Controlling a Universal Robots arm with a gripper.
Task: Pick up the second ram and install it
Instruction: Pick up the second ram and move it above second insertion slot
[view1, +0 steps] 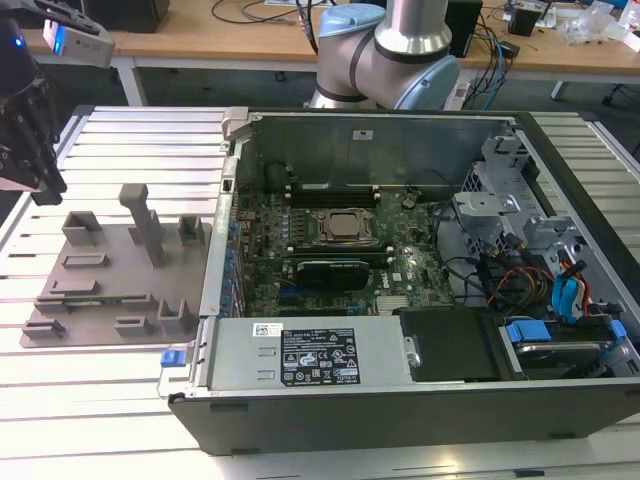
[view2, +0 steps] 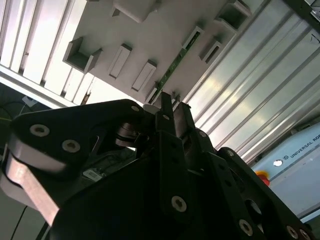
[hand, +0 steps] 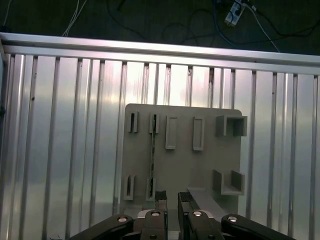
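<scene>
I see ribbed aluminium table (view1: 110, 410), pale silver, long parallel slats. Two things directly on it. Grey plastic tray (view1: 120, 275) toward exterior view's left, lying flat on slats, raised slot blocks on top. Open computer case (view1: 400, 415) just beside tray, toward exterior view's right, lying on its side, boards exposed. First wrist view: tray (hand: 182, 167) square to slats, table (hand: 60, 130) ribs showing on three sides of it

Green ram (hand: 152, 155), lt grey tray (hand: 182, 172), blk hand (hand: 172, 196), silver ribbed table (hand: 65, 150), blk PC case (view1: 400, 425) w/ green mobo (view1: 262, 215).
</scene>
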